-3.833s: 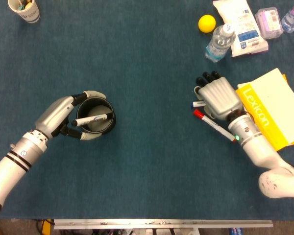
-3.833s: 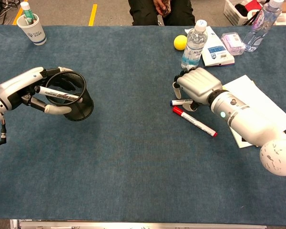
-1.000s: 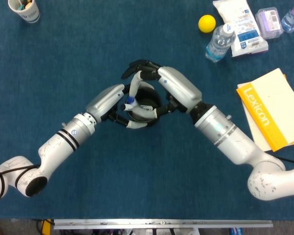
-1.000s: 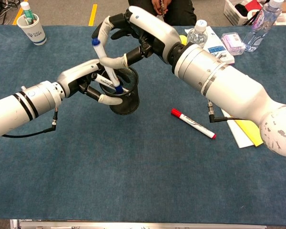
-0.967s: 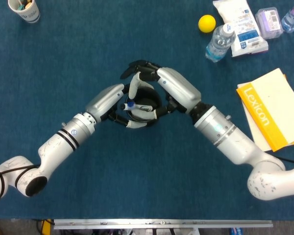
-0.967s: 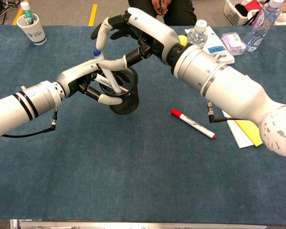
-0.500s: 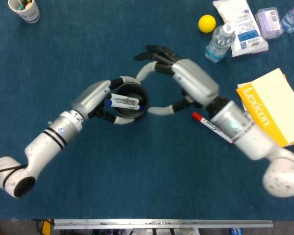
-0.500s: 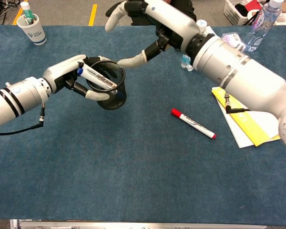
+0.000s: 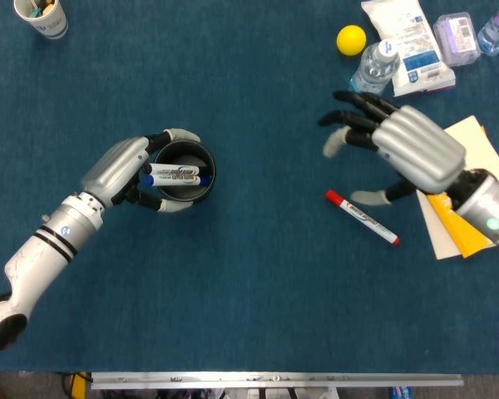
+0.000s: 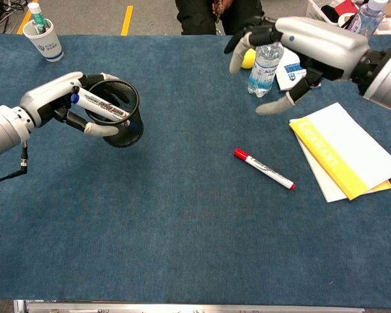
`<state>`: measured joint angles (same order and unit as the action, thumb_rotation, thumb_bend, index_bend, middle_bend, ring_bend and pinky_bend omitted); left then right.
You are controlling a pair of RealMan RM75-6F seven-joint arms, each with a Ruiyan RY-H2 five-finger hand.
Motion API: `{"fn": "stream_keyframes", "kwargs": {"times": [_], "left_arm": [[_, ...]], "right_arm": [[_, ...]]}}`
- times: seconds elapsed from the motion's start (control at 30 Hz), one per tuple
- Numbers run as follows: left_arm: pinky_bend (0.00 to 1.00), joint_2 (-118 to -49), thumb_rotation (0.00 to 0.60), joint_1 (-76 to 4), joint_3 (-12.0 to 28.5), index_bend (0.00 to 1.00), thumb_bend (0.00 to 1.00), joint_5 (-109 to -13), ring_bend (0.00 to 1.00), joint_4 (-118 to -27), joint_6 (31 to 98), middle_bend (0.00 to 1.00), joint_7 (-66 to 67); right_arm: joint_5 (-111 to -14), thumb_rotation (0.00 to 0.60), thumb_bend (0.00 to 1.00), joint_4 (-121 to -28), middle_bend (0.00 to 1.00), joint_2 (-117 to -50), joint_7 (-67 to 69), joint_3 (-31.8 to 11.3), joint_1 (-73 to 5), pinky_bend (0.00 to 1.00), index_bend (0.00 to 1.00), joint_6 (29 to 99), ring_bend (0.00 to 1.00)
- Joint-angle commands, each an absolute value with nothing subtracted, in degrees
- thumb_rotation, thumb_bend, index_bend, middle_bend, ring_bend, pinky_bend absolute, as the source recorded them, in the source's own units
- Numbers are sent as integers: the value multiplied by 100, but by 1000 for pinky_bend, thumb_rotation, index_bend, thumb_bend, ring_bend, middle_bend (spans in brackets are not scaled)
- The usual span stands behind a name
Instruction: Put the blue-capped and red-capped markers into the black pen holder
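My left hand (image 9: pixel 125 170) (image 10: pixel 55 96) grips the black pen holder (image 9: pixel 185 189) (image 10: pixel 125 130) by its rim and holds it tilted at the left of the table. The blue-capped marker (image 9: pixel 173 179) (image 10: pixel 98 105) lies across the holder's mouth beside another marker. On the blue cloth right of centre, the red-capped marker (image 9: pixel 362 218) (image 10: pixel 264 168) lies alone. My right hand (image 9: pixel 403 150) (image 10: pixel 300 39) hovers up and to the right of it, fingers spread, holding nothing.
A yellow book (image 9: pixel 457 229) (image 10: pixel 342 156) lies at the right edge. Behind it are a water bottle (image 9: pixel 373 73) (image 10: pixel 264 62), a yellow ball (image 9: pixel 351 39), a white packet (image 9: pixel 412 41) and a small box (image 9: pixel 456 35). A paper cup (image 9: pixel 41 17) (image 10: pixel 44 40) stands far left.
My right hand let the blue-capped marker go into the holder and drew back to the right, opening wide. My left hand carried the holder leftward.
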<state>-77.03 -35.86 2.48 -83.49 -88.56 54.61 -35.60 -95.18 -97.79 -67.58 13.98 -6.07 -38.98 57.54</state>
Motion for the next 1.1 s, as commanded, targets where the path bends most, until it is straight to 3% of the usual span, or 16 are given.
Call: {"fn": "stream_keyframes", "kwargs": {"times": [0.03,0.3,1.1], "left_arm": [[224,-7693,544,-3560,227,218,168,-8372,299,-8864,5488,351,-3524],[224,-7711,542,-3520,181,217,168,-8384,299,-8813,5475,351,-3481],[224,-7655,542,-3411,115,217,168,-8452,299,-8816,5505,351,-3580]], "right_arm": [[-9805,600,96,-9525,242,-6654,1265,-349,-3842,133,400,5805,58],[-10288,600,99,-8773,242,-6865,960,54,-3825,133,400,5899,58],[-11571,600,99,-6252,235,-8420,101,884,-3892,136,400,6762,58]]}}
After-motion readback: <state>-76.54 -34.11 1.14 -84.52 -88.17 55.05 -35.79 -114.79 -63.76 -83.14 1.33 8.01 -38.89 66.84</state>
